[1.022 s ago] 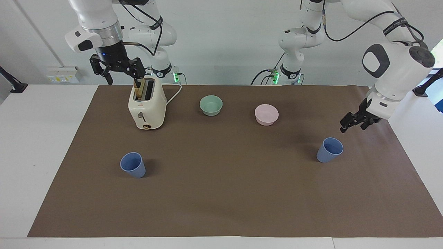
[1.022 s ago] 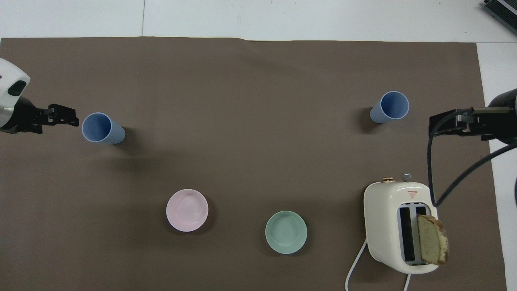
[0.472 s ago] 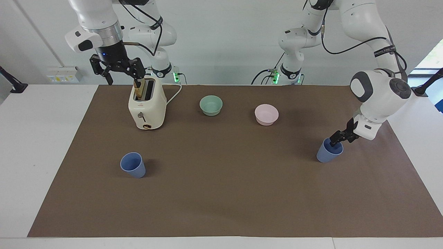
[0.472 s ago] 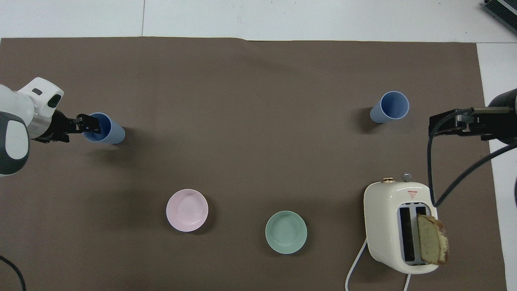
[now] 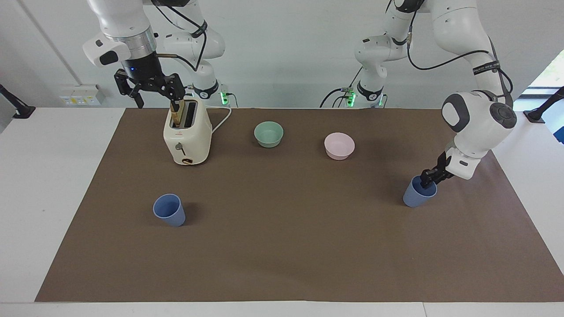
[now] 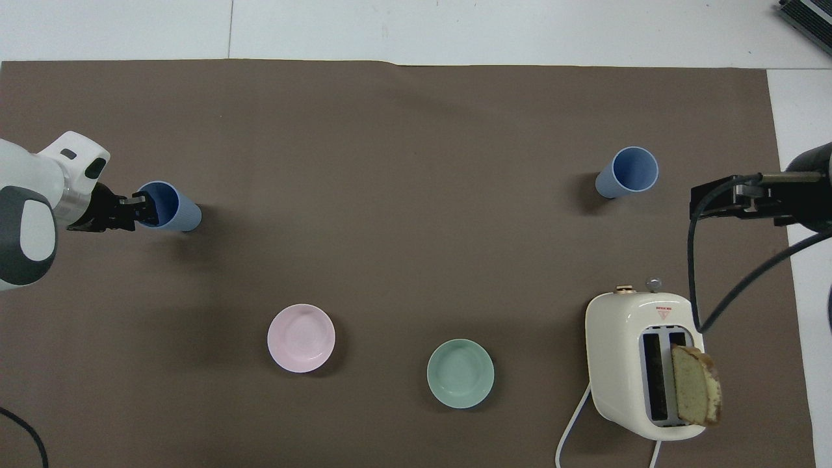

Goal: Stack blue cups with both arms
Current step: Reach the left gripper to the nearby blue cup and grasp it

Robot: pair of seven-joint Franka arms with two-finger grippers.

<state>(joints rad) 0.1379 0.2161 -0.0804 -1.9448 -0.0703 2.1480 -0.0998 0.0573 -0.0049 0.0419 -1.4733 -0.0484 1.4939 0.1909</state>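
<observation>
Left gripper [image 5: 428, 178]: lowered onto the rim of the matte periwinkle-blue tapered cup [image 5: 417, 194]; still closing on it.

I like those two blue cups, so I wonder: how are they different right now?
The blue cup at the left arm's end has the left gripper at its rim; the blue cup at the right arm's end stands alone, untouched. The first cup has the pink bowl closest, the second the toaster, under the waiting right gripper. Both are upright, empty and look identical.
</observation>
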